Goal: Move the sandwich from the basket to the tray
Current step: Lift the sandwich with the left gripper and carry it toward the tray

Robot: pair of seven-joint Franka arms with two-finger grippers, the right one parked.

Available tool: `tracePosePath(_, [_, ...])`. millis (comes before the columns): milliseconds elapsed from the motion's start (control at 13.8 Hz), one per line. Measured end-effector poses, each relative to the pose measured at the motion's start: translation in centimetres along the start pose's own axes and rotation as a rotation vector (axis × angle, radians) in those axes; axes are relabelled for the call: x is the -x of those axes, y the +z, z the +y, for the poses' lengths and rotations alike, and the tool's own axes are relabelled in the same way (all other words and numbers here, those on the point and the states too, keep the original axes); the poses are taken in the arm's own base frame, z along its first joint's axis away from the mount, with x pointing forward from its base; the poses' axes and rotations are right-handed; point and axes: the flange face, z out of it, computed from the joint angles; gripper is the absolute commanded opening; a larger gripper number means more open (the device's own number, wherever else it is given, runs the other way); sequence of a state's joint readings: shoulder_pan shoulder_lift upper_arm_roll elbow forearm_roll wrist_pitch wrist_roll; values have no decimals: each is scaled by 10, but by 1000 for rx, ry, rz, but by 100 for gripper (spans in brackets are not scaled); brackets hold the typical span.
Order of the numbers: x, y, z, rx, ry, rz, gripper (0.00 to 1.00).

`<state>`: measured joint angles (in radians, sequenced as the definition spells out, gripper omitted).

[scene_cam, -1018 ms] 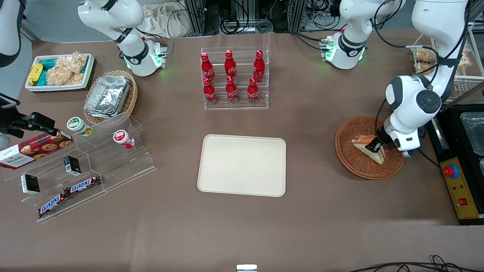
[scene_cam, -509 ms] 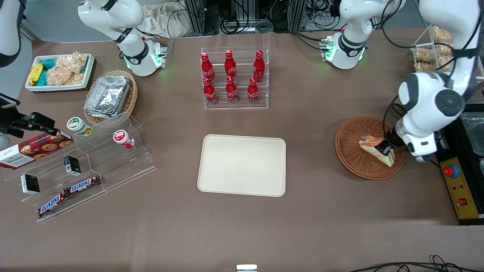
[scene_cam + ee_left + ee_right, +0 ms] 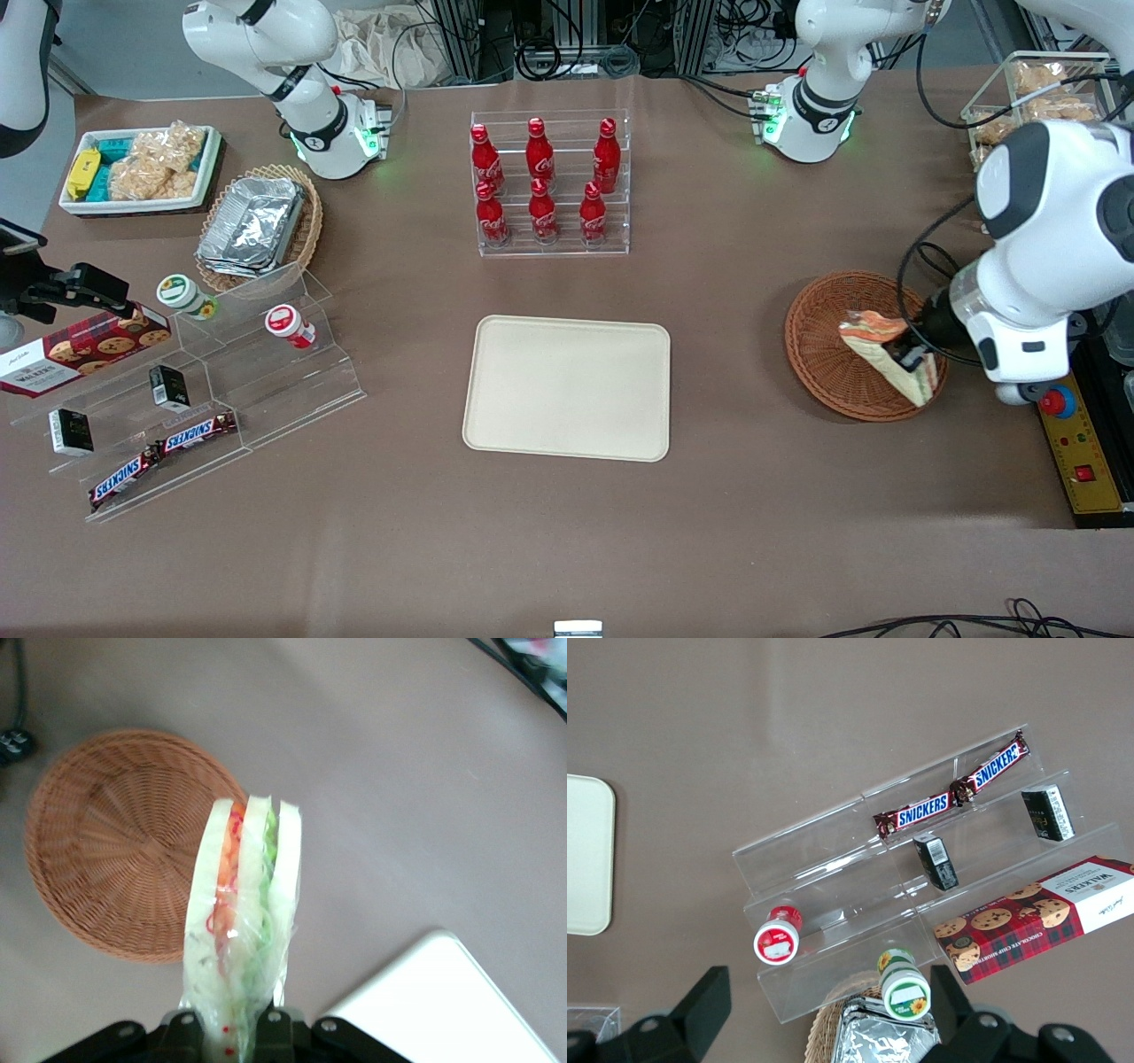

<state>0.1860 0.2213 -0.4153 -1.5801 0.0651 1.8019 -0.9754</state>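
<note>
- Above the basket point(image 3: 833, 354), the hand point(image 3: 911, 357) is clamped on the sandwich point(image 3: 886, 354), lifted clear of the weave.
- On the worktop point(image 3: 726, 496), the tray point(image 3: 567, 387) lies well apart.

My gripper point(image 3: 910, 359) is clamped on the wrapped triangular sandwich point(image 3: 886, 354), holding it lifted above the round reddish-brown wicker basket point(image 3: 828, 354), its orange, red and green filling edge showing point(image 3: 239, 904). The cream rectangular tray point(image 3: 567, 387) lies flat mid-table, well apart, toward the parked arm's end.
</note>
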Motion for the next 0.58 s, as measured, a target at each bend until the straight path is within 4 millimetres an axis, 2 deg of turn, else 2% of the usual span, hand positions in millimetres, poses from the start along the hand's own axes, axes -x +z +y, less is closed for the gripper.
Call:
tracePosePath(145, [47, -21, 43, 54, 118, -9, 0])
tracePosePath(291, [98, -10, 79, 55, 228, -40, 0])
tracePosePath(436, [140, 28, 109, 6, 333, -47, 0])
tracePosePath(582, [172, 80, 141, -7, 429, -33, 0])
